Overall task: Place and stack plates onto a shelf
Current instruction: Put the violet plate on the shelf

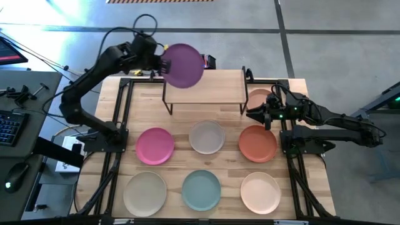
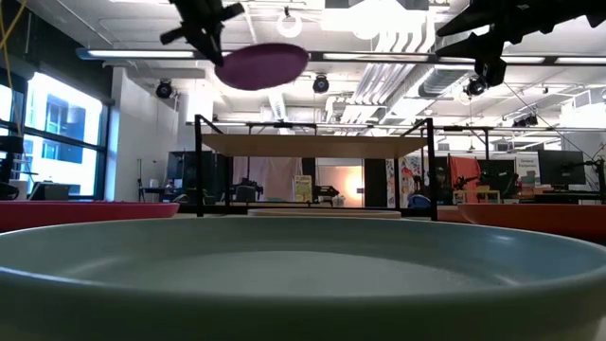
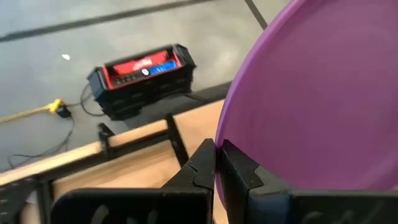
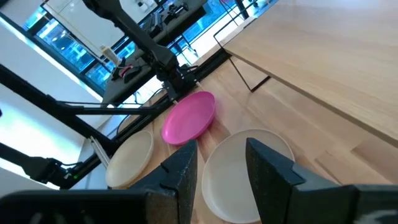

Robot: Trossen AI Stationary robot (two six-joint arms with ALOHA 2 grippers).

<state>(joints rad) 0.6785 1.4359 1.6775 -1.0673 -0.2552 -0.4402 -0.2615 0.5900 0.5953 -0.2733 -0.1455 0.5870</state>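
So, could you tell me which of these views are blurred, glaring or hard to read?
Low view: the round teal plate fills the foreground, soft and out of focus; ceiling lights glare. Right wrist view: blue-bright windows are blown out. Left wrist view: the round matte purple plate, pinched in the left claw, blocks much of the frame.

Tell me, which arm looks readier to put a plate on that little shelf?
The left. Its pincer is shut on the purple plate, held above the shelf. The right pincer is open and empty beside the shelf's right end.
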